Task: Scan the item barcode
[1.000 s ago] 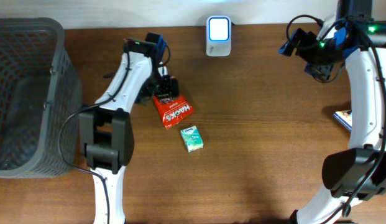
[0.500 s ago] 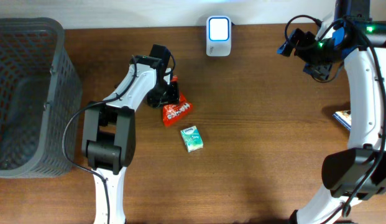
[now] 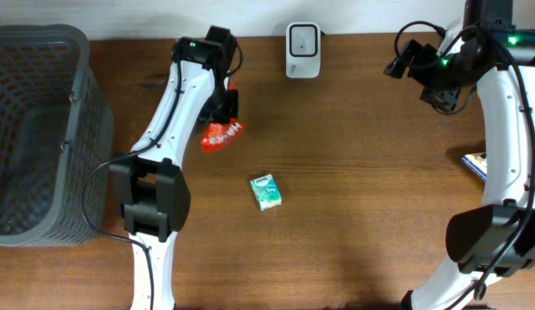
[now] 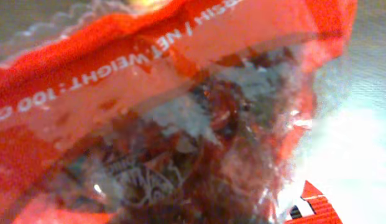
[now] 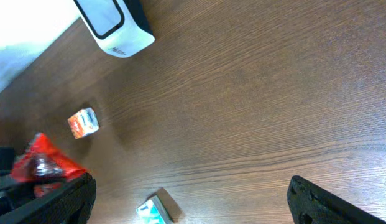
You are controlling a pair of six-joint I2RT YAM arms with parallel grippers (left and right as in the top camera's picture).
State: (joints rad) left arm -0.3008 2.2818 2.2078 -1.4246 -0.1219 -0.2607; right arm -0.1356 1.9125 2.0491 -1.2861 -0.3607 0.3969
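A red snack bag [image 3: 220, 136] hangs from my left gripper [image 3: 224, 110], which is shut on its upper end, left of the white barcode scanner [image 3: 302, 39] at the table's back edge. The left wrist view is filled by the red snack bag [image 4: 180, 112], with clear film and wrapped sweets inside; my fingers are hidden there. My right gripper [image 5: 191, 186] stands open and empty, high over the right side of the table. From it I see the scanner [image 5: 115, 25] and the bag [image 5: 43, 163].
A green-and-white box [image 3: 265, 191] lies mid-table, also the green box [image 5: 154, 211] in the right wrist view. A small orange box [image 5: 82, 122] sits near the left arm. A grey basket [image 3: 77, 52] fills the left side. A blue-white item [image 3: 475, 162] lies at the right edge.
My left gripper closed on the red bag and carried it up and to the left, off its earlier spot. The scanner's blue glow has gone out. The right arm stayed put.
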